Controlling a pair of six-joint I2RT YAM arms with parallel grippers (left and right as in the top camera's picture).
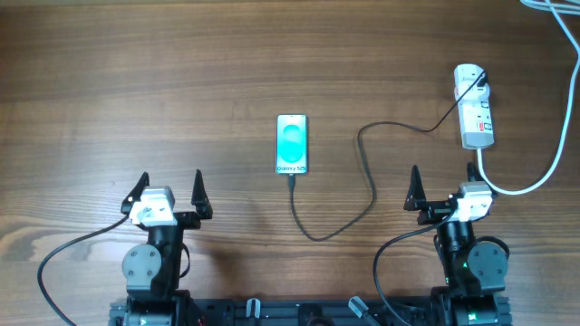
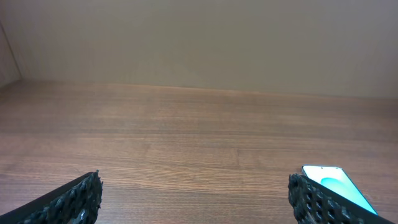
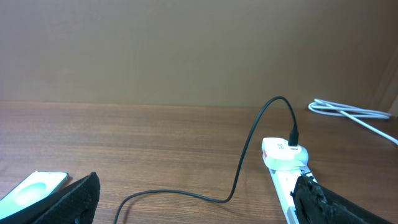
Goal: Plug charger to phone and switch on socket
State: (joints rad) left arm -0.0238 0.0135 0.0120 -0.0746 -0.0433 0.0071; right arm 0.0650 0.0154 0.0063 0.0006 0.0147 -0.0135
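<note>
The phone point(image 1: 292, 144) lies flat at the table's middle, teal screen up, "Galaxy" text at its near end. The charger's thin black cable point(image 1: 367, 172) runs from the phone's near end in a loop to a white adapter on the far end of the socket point(image 1: 475, 107), a white power strip at the right. My left gripper point(image 1: 169, 192) is open and empty, near-left of the phone. My right gripper point(image 1: 444, 188) is open and empty, near the socket's front end. The phone also shows in the left wrist view point(image 2: 333, 177) and the right wrist view point(image 3: 34, 186). The socket point(image 3: 287, 163) and cable point(image 3: 249, 155) show in the right wrist view.
A thick white cord point(image 1: 553, 154) runs from the socket's near end, curving right and up past the table's far right corner. It also lies coiled at the far right in the right wrist view point(image 3: 348, 112). Both arm bases sit at the near edge.
</note>
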